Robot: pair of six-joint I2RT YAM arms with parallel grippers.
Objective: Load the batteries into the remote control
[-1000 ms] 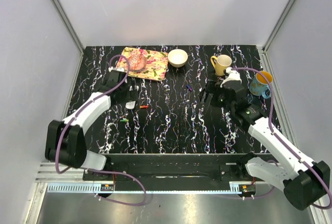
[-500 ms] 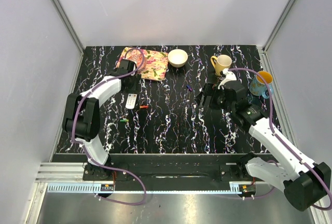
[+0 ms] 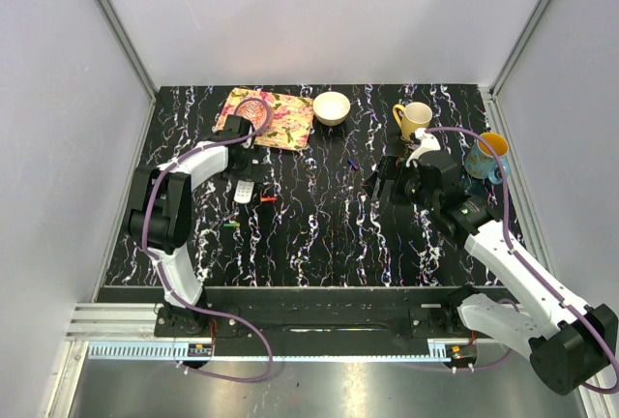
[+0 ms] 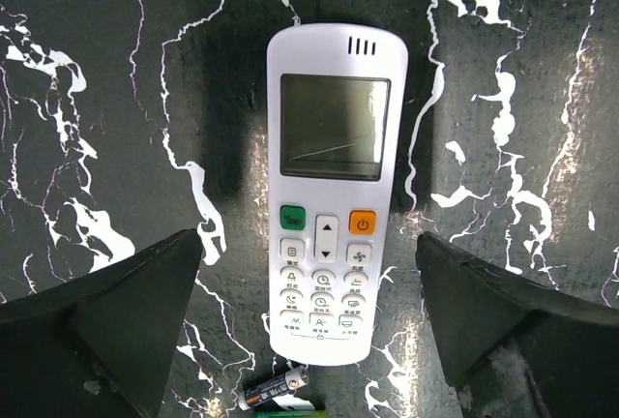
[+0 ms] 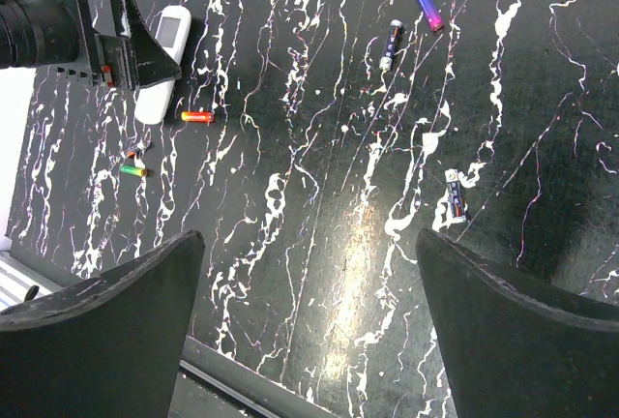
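**Remote lies button-side up under my open left gripper; no battery loaded yet**

My left gripper (image 4: 308,242) hangs straight over the remote control (image 4: 334,195) with its jaws spread wide, one on each long side, touching nothing and holding nothing. My right gripper (image 5: 309,234) is also spread and empty, well off to the right of the remote.

The remote lies flat on the black marbled table (image 3: 319,234), with its screen and buttons facing up. I judge I am at the very start, lining up the first grasp. The battery slot must be on the hidden underside, and I cannot tell from here whether a cover is on it. The next move calls for closing across the remote's narrow width, lifting it and turning it over before any cell goes in.

The batteries are scattered. A small dark one (image 4: 274,391) lies just off the remote's bottom end, with a green battery (image 5: 133,171) beside it and a red battery (image 5: 196,116) near the remote's right side. A purple battery (image 5: 428,7) and two darker ones lie well to the right.

Beyond the remote's top end the floral mat (image 3: 280,118) sits close, so I should tilt away from it. The table's left edge is near. To the right of the remote there is open table for turning it.
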